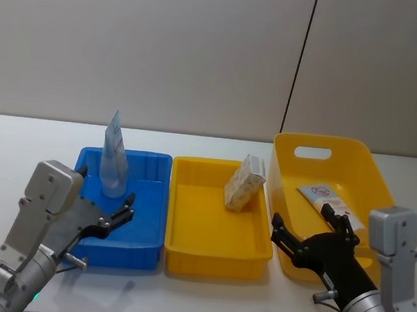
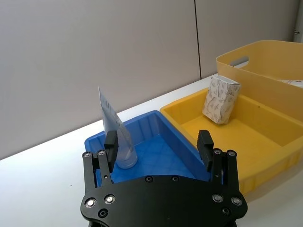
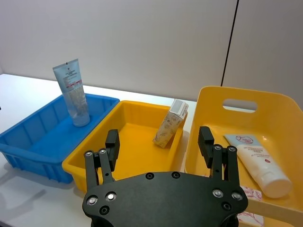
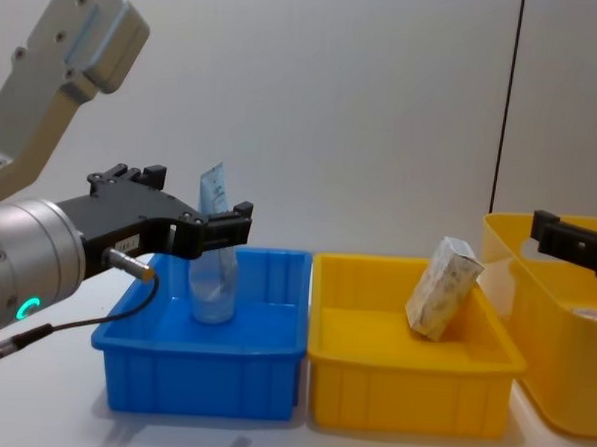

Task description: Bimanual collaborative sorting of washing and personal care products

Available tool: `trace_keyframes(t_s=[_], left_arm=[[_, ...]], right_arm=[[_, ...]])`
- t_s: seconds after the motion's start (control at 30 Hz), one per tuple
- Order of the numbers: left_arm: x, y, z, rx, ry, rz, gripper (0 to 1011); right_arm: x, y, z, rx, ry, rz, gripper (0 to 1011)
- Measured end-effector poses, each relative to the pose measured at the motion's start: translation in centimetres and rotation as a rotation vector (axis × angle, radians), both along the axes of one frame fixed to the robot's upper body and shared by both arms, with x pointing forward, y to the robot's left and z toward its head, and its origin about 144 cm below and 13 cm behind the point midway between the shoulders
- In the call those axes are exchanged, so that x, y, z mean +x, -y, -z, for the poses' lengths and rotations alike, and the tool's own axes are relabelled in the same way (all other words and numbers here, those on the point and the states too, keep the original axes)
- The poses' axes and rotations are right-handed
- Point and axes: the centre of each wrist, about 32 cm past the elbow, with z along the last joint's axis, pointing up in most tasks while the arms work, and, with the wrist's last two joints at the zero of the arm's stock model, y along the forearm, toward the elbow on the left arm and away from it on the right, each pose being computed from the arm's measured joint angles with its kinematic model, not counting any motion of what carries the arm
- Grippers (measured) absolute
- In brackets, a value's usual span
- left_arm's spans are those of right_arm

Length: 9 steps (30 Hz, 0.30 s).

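1. The tall yellow bin (image 1: 373, 178) has a handle slot in its far wall; the pale tube with a red round logo (image 1: 328, 199) lies flat on its floor, white cap toward the near side, just beyond the right gripper's (image 1: 311, 236) spread fingers (image 3: 206, 141); nothing is between them.
2. The shallow yellow tray (image 1: 187, 231) holds a white-and-orange patterned carton (image 1: 244, 182), tilted against its right wall; it is ahead of and between the two grippers.
3. The blue tray (image 1: 146, 223) holds a translucent tube (image 1: 113, 156) standing on its cap, flat crimped end up; it rises just past the left gripper's (image 1: 118, 215) fingers (image 2: 111, 142), which are spread wide, gripping nothing.
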Motion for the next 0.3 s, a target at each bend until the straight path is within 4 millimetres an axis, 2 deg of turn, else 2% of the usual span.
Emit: trace_keyframes(t_s=[0.3], left_arm=[[0.0,0.0,0.0,0.0,0.0,0.0,1001]], right_arm=[[-0.02,0.01,0.01,-0.001,0.0,-0.001,1004]])
